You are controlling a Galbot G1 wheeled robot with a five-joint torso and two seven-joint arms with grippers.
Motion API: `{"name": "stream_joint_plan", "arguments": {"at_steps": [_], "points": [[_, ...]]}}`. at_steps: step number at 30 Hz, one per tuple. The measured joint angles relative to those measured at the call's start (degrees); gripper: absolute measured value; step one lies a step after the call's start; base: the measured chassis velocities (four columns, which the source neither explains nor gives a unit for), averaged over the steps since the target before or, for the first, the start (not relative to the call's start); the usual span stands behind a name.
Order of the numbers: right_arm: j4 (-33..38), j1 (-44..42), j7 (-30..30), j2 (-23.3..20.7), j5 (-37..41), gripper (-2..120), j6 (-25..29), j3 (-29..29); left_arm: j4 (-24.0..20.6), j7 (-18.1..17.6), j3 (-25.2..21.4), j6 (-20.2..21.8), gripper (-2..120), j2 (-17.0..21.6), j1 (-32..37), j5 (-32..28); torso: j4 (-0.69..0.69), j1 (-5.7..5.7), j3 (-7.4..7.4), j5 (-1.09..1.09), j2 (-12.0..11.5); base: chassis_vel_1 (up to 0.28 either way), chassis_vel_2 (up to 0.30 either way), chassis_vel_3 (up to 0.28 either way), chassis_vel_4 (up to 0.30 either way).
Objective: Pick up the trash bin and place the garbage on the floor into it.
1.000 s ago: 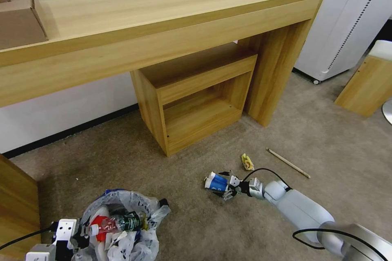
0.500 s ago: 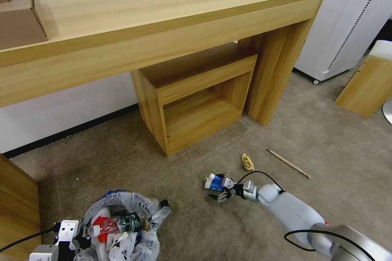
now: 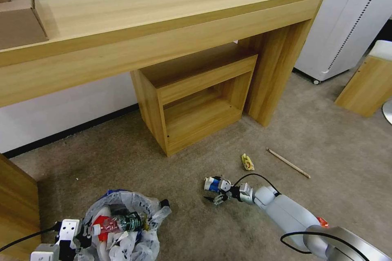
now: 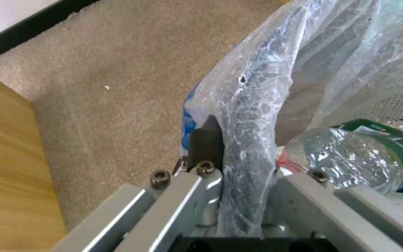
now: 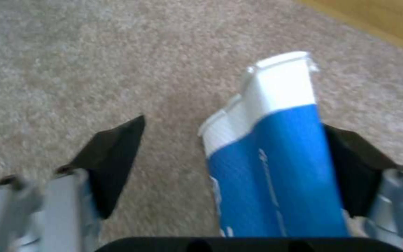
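The head view looks down from above onto the carpet (image 3: 122, 159) before the wooden desk (image 3: 163, 20). The left wrist view sits close against the trash bin (image 4: 253, 115) rim. The right wrist view faces the blue-white carton (image 5: 276, 168) closely; both share the head view's carpet.

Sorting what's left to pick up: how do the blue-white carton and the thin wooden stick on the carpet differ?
The blue-white carton is short and blocky; the wooden stick is long and thin. The carton is blue with a white end; the stick is plain pale wood. The carton lies between the open fingers of the right gripper, while the stick lies apart, untouched. Both rest on the floor, outside the trash bin clamped by the left gripper.
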Motion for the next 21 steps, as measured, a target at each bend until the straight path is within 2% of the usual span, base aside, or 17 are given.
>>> {"name": "stream_joint_plan", "arguments": {"at_steps": [1,5,7,9,10,13,14,17,18,20,21], "points": [[0.0,0.0,0.0,0.0,0.0,82,0.0,0.0,0.0,0.0,0.0,0.0,0,0.0,0.0,0.0,0.00,0.00,0.00,0.00,0.0,0.000,0.000,0.000,0.000],[1.4,0.0,0.5,-1.4,1.3,62,0.0,-0.1,-0.4,-0.1,0.0,-0.1,0,-0.2,0.4,0.7,0.00,0.00,0.00,0.00,0.0,0.000,0.000,0.000,0.000],[1.9,0.0,0.5,-1.7,1.8,59,0.0,-0.2,-0.4,-0.2,0.1,-0.2,0,-0.2,0.4,0.8,0.00,0.00,0.00,0.00,0.0,0.000,0.000,0.000,0.000],[2.4,0.3,0.4,-2.1,2.5,47,-0.2,-0.3,-0.4,-0.3,0.3,-0.3,0,-0.2,0.3,1.1,0.00,0.00,0.00,0.00,0.0,0.000,0.000,0.000,0.000],[2.4,0.3,0.4,-2.1,2.5,47,-0.2,-0.3,-0.4,-0.3,0.3,-0.3,0,-0.2,0.3,1.1,0.00,0.00,0.00,0.00,0.0,0.000,0.000,0.000,0.000],[2.4,1.0,0.6,-1.8,3.1,34,-0.6,-0.5,-0.3,-0.4,0.5,-0.5,0,-0.3,0.2,1.4,0.00,0.00,0.00,0.00,0.0,0.000,0.000,0.000,0.000],[2.4,1.0,0.6,-1.8,3.1,34,-0.6,-0.5,-0.3,-0.4,0.5,-0.5,0,-0.3,0.2,1.4,0.00,0.00,0.00,0.00,0.0,0.000,0.000,0.000,0.000],[2.2,1.7,0.7,-1.4,4.0,18,-1.0,-1.0,-0.1,-0.5,0.5,-0.7,0,-0.2,0.1,1.5,0.01,0.00,0.00,0.00,0.0,0.000,0.000,0.000,0.000],[2.2,1.7,0.7,-1.4,4.0,18,-1.0,-1.0,-0.1,-0.5,0.5,-0.7,0,-0.2,0.1,1.5,0.01,0.00,0.00,0.00,0.0,0.000,0.000,0.000,0.000],[2.2,1.9,0.7,-1.3,4.3,8,-1.0,-1.3,0.2,-0.5,0.6,-0.7,0,-0.1,-0.2,1.2,0.01,0.00,0.00,0.00,0.0,0.000,0.000,0.000,0.000],[2.2,1.9,0.7,-1.3,4.3,8,-1.0,-1.3,0.2,-0.5,0.6,-0.7,0,-0.1,-0.2,1.2,0.01,0.00,0.00,0.00,0.0,0.000,0.000,0.000,0.000]]}}
